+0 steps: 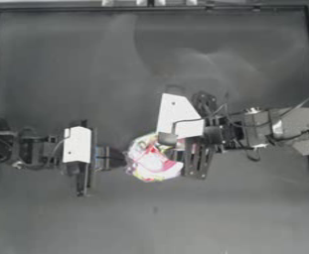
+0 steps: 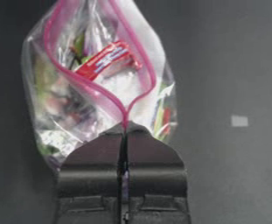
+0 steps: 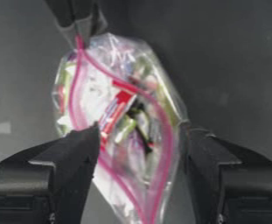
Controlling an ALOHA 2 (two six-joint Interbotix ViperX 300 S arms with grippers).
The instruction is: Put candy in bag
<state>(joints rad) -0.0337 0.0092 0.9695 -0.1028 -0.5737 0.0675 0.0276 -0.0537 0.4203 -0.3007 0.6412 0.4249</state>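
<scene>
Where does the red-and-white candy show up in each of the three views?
Top view: candy is a red streak inside the bag at table centre, between the left gripper and right gripper.
Left wrist view: candy lies in the bag's open mouth, beyond the shut jaws.
Right wrist view: candy sits inside the bag, between the open jaws.
Shared landmark: the bag's pink zip strip.

bag point(image 1: 153, 161) mouth: open | flanked: left gripper point(image 1: 120, 159), right gripper point(image 1: 183, 158)
</scene>
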